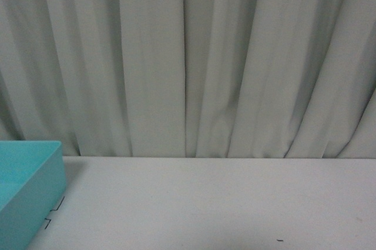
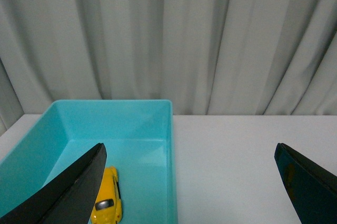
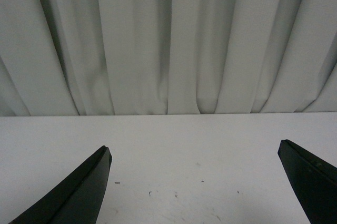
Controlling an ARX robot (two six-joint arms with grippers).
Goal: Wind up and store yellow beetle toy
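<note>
The yellow beetle toy (image 2: 108,202) lies on the floor of the turquoise bin (image 2: 169,129), partly hidden behind one black finger (image 2: 68,192). My left gripper (image 2: 189,153) is open and empty, its fingers wide apart above the bin's right wall and the table beside it. My right gripper (image 3: 194,150) is open and empty over bare white table. In the front view only a corner of the bin (image 1: 35,185) shows at the lower left; the toy and both grippers are out of that view.
A white table (image 1: 211,203) runs back to a pale grey curtain (image 1: 188,56) that hangs along its far edge. Small dark marks (image 3: 150,192) speckle the table under the right gripper.
</note>
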